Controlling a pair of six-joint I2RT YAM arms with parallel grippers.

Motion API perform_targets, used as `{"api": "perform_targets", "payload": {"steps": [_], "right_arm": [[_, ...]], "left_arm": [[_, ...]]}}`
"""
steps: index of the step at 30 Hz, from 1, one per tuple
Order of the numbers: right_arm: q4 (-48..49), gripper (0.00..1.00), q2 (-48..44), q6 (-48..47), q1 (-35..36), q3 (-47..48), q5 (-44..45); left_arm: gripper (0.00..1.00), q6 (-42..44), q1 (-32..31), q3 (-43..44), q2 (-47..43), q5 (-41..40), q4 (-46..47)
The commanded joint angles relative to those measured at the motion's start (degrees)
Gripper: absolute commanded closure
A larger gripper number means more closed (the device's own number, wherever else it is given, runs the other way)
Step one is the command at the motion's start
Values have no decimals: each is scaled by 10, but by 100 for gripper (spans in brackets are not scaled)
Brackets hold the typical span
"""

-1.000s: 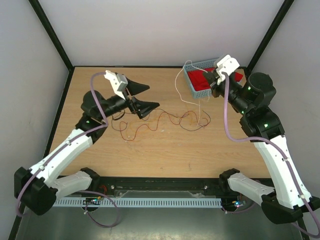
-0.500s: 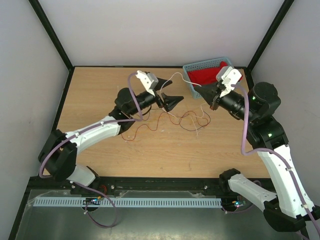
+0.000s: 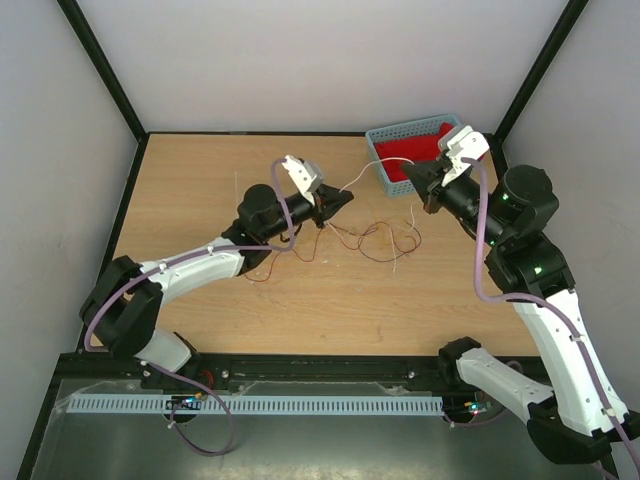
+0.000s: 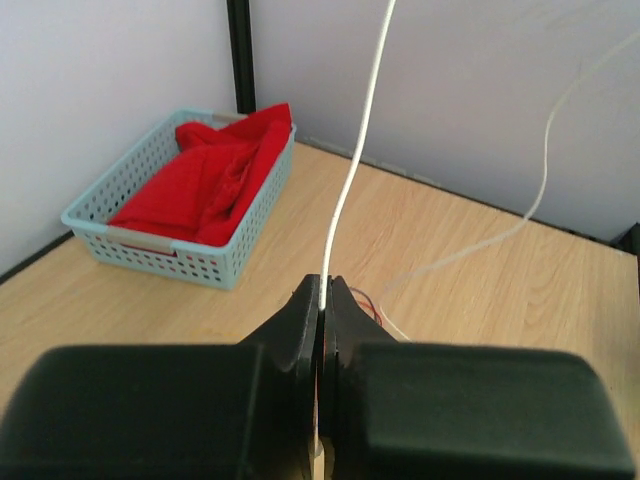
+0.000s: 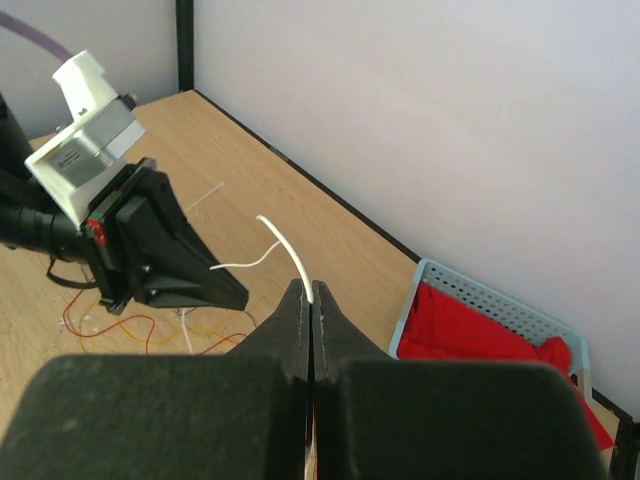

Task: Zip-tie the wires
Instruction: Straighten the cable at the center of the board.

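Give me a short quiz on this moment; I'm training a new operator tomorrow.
1. True or false: the left gripper and the right gripper are each shut on the white strand.
2. Where are the wires? A) pinched in the left gripper B) loose on the table C) pinched in the right gripper
3. Fill in: the blue basket holds something ____ in colour.
Key: 1 true; 2 B; 3 red, a red cloth.
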Motion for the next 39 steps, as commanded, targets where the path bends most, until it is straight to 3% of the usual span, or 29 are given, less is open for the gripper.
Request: {"api": "perform_targets", "payload": {"steps": [1, 13, 20, 27, 34, 39], "right_arm": [[11, 100, 4, 14, -1, 17, 41], [10, 100, 14, 11, -1, 17, 88], [11, 100, 70, -21, -1, -31, 88], [20, 100, 154, -10, 7, -57, 61], [96, 100, 229, 21, 38, -109, 26], [140, 99, 292, 43, 57, -135, 4]], "left_arm": [[97, 13, -1, -24, -21, 11, -13], [100, 1, 11, -80, -39, -8, -64], [100, -9, 90, -53, -167, -25, -347], [100, 28, 174, 96, -183, -9, -745], [100, 25, 287, 116, -195, 58, -838], [100, 25, 325, 124, -155, 104, -861]]}}
